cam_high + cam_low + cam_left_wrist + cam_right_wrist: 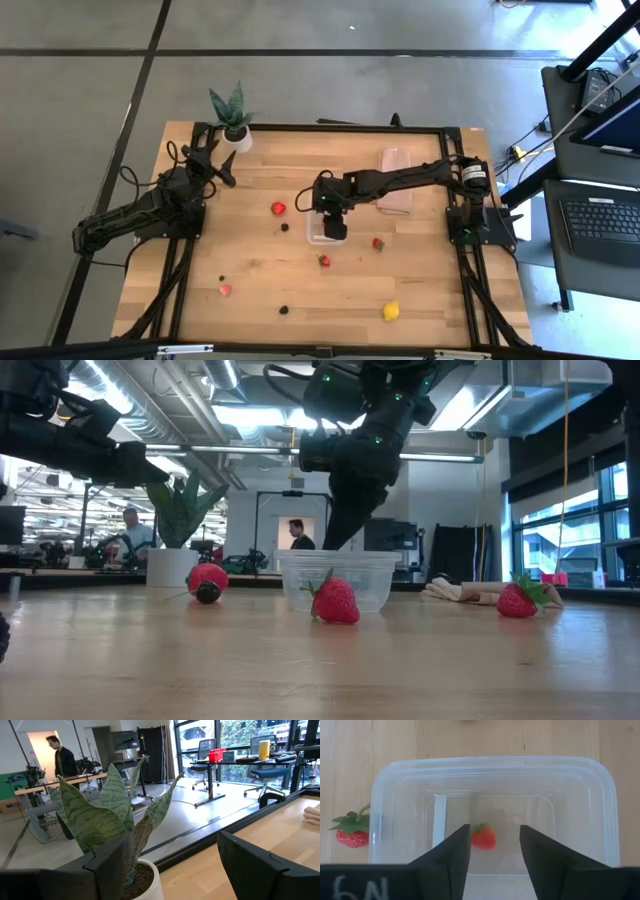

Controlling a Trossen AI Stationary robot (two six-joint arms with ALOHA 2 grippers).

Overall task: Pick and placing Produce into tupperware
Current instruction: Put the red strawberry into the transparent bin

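Note:
The clear tupperware (314, 236) (338, 578) (495, 775) stands on the table's middle. My right gripper (334, 226) (495, 829) hangs open straight above it, fingers pointing down into it. A small red strawberry (483, 838) shows blurred inside the tupperware, between the two fingers and apart from both. More strawberries lie on the wood around it (278, 208) (324, 261) (378, 243) (352, 833). Dark berries (285, 226) (284, 309), a pinkish piece (226, 290) and a yellow lemon (391, 311) lie nearer the near edge. My left gripper (215, 160) (170, 865) waits open by the far left corner.
A potted plant (232, 118) (107, 815) stands at the far left corner, right in front of my left gripper. The pinkish folded cloth (396, 180) lies flat beyond the tupperware, under my right arm. A black frame (300, 128) borders the table. People show in the room behind.

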